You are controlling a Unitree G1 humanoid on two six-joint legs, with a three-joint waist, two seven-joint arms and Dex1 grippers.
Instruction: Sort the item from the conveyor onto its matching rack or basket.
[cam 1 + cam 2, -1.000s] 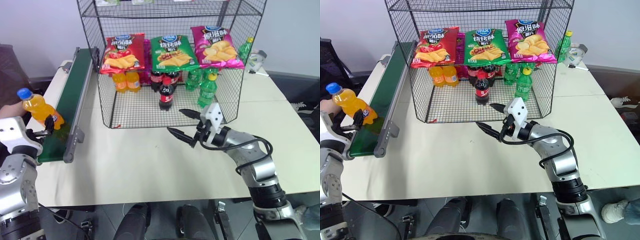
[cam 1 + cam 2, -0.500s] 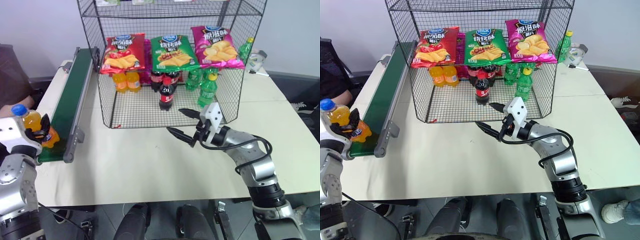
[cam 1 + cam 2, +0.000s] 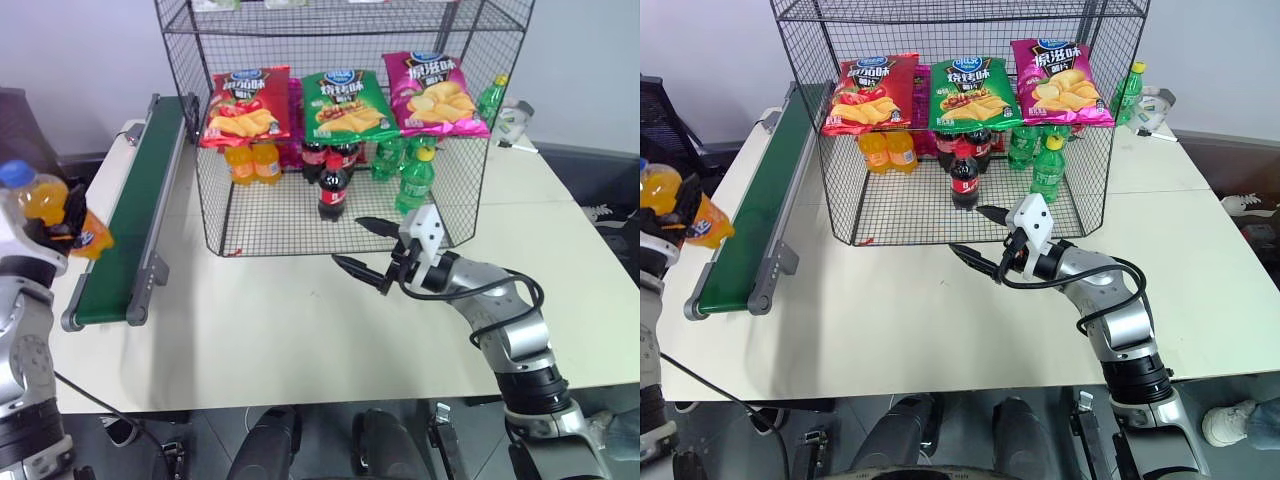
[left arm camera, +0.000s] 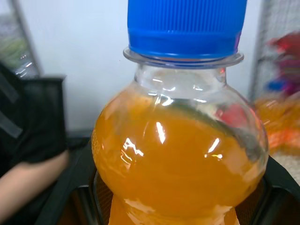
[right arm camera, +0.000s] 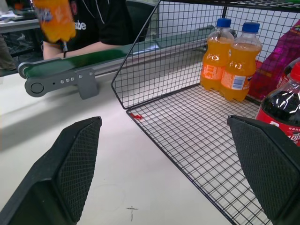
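Since a second ago the orange soda bottle (image 3: 55,212) has left the conveyor (image 3: 130,235): it was standing on the near end of the belt between spread fingers, and it is now lifted clear, tilted with its blue cap toward the robot's left, above and just outside the belt's near end. The left gripper (image 3: 62,222) has closed and is pinching the bottle around its body; the left wrist view shows the black fingers (image 4: 75,187) on both sides of the orange bulge below the cap. A person's forearm that was beside the belt's near end is gone from the head views. The right gripper (image 3: 362,246) has not shifted; it hovers above the table (image 3: 300,320) just before the rack's open front, jaws spread wide and holding nothing.

The black wire rack (image 3: 340,130) stands at the table's middle rear. On its upper tier hang a red crisp bag (image 3: 246,104), a green crisp bag (image 3: 346,102) and a pink crisp bag (image 3: 432,94). On its floor stand two orange bottles (image 3: 252,162) on the robot's left, cola bottles (image 3: 332,186) with red caps in the middle, and green bottles (image 3: 412,180) on the right
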